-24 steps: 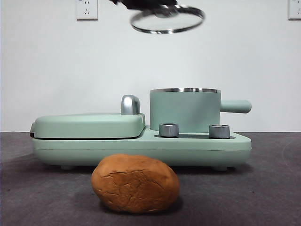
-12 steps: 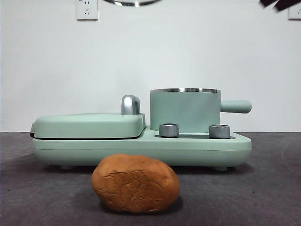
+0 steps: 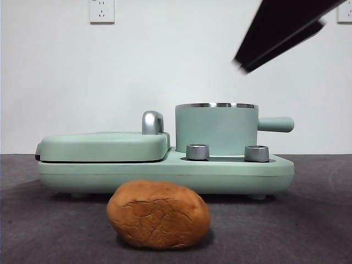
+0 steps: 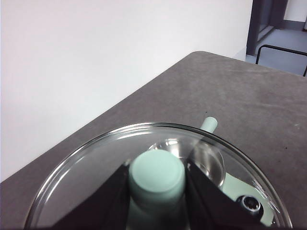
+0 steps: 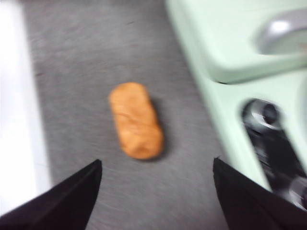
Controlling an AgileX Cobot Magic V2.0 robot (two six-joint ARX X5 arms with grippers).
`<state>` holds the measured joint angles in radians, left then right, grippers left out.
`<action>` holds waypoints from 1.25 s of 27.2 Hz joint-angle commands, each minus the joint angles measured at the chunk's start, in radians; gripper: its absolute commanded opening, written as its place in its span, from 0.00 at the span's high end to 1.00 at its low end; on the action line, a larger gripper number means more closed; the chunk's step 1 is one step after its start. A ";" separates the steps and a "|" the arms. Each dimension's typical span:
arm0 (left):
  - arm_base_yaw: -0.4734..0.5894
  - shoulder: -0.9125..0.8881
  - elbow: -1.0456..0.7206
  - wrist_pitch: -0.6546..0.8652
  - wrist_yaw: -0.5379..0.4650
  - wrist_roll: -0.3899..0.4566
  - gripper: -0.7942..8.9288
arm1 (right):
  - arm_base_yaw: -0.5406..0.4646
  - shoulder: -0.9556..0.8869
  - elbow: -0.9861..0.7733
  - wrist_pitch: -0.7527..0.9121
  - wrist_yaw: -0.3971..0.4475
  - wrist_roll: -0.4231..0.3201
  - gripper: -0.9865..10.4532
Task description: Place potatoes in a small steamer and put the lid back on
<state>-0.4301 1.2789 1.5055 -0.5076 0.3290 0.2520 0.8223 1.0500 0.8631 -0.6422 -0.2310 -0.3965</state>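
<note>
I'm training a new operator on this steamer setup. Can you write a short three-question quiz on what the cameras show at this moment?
1. True or false: the potato already sits inside the small steamer.
2. What is the left gripper holding?
A. the potato
B. the lid, by its knob
C. the steamer's side handle
3. Fill in: the right gripper has its fingers ___, with the potato on the table ahead of it.

Key
1. False. It lies on the table in front of the appliance, and the pot stands uncovered.
2. B.
3. Open, and holding nothing.
</note>
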 commanded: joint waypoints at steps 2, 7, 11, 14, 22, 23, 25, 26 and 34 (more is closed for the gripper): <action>0.010 -0.071 -0.060 0.027 -0.010 0.011 0.90 | 0.067 0.095 0.016 0.059 0.012 -0.012 0.59; 0.029 -0.182 -0.192 0.028 -0.021 -0.021 0.90 | 0.099 0.187 0.016 0.144 0.038 -0.012 0.59; 0.043 -0.266 -0.285 0.028 -0.035 -0.045 0.90 | 0.099 0.260 0.016 0.172 0.037 -0.012 0.59; 0.049 -0.317 -0.329 0.029 -0.051 -0.062 0.90 | 0.100 0.317 0.016 0.182 0.037 -0.012 0.59; 0.062 -0.358 -0.341 0.028 -0.052 -0.067 0.90 | 0.133 0.443 0.016 0.235 0.037 -0.011 0.59; 0.064 -0.358 -0.341 0.027 -0.052 -0.067 0.90 | 0.138 0.454 0.016 0.238 0.039 -0.011 0.59; 0.066 -0.358 -0.341 0.027 -0.052 -0.067 0.90 | 0.152 0.480 0.016 0.248 0.059 -0.008 0.61; 0.066 -0.358 -0.341 0.027 -0.052 -0.068 0.90 | 0.159 0.493 0.016 0.250 0.080 -0.005 0.64; 0.066 -0.358 -0.341 0.027 -0.052 -0.071 0.90 | 0.161 0.478 0.016 0.243 0.156 0.084 0.74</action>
<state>-0.3622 0.9207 1.1473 -0.5125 0.2752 0.1894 0.9741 1.5291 0.8635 -0.4088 -0.0753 -0.3447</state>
